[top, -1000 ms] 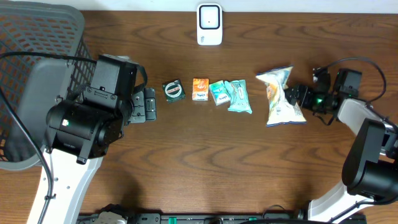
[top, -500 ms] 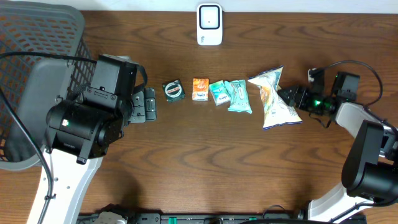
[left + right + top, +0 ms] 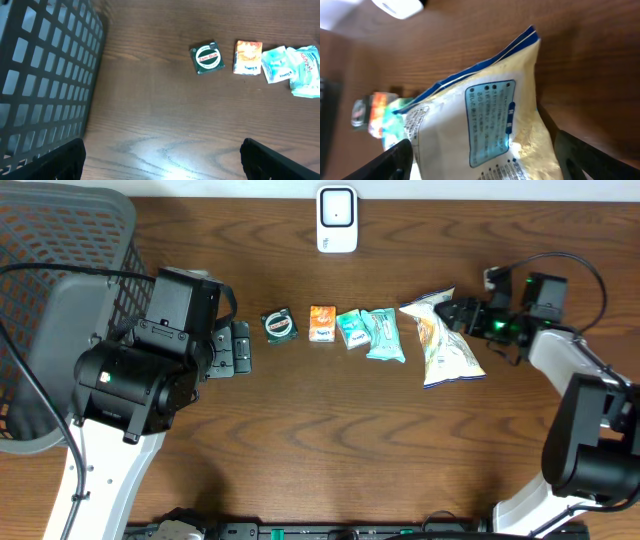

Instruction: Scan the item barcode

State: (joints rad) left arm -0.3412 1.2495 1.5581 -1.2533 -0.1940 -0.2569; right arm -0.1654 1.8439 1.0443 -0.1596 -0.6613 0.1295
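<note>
White and yellow foil, the snack bag (image 3: 447, 340) lies on the wooden table (image 3: 320, 440) at the right end of the item row, its printed label panel showing in the right wrist view. The right gripper (image 3: 458, 313) straddles the bag's upper corner with its jaws spread wide, not pinching. It is probably lining up a grasp so the barcode can be turned toward the scanner (image 3: 337, 220) at the far edge. Just beside the bag wait the teal packets (image 3: 372, 332), an orange packet (image 3: 322, 323) and a green tin (image 3: 279, 326). The left gripper (image 3: 167, 160) hangs fully released near the basket (image 3: 60, 240), out of the way.

Blue-edged white snack bag (image 3: 485, 115)
</note>
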